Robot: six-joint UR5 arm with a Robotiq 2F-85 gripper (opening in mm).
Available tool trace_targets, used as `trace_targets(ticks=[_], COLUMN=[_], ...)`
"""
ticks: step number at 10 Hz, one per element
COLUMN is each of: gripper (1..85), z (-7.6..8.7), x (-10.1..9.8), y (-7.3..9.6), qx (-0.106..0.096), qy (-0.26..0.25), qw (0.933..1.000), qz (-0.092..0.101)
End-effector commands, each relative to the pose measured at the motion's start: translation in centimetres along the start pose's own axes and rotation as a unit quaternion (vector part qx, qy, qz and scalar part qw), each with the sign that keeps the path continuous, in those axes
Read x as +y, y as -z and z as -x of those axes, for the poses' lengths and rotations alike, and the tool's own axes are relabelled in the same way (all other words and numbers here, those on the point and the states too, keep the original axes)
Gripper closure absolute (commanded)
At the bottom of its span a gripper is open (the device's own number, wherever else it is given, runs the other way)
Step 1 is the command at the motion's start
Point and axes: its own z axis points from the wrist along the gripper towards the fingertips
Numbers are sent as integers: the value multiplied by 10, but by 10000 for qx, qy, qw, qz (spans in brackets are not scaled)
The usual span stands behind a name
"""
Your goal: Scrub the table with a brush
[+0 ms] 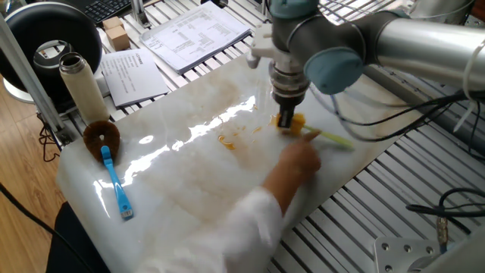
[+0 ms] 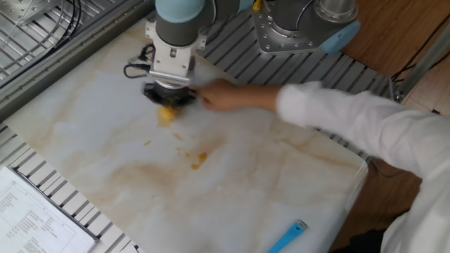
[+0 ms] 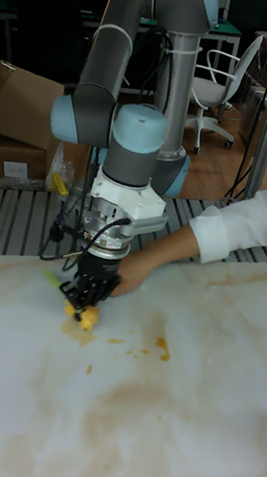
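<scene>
Landmark = stain (image 2: pixel 199 160) mid-surface (image 2: pixel 295 183). Brush (image 1: pixel 297 123) lies on the surface beyond the stain, toward the arm base, gripper (image 2: pixel 167 104) directly on top of its head. A person's hand (image 2: pixel 223 95) sits just beside the brush. Second brush (image 1: pixel 106 148) and bottle (image 1: pixel 80 85) well apart from the stain, at the surface's far end; papers (image 1: pixel 193 32) off the surface's edge.
</scene>
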Motion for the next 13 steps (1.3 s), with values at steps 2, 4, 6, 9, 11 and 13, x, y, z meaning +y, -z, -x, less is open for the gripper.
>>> trace_targets(ticks=[2,4,6,9,11,13], gripper=[840,840,840,840,840,840], z=[24,42,58,47,50,48], x=[38,58,63,61,51,42], y=[35,49,44,42,40,35], qx=[-78,-188,-385,-131,-238,-230], qy=[-569,-817,-892,-1232,-869,-738], qw=[9960,9928,9906,9882,9931,9942], qz=[682,860,959,904,752,750])
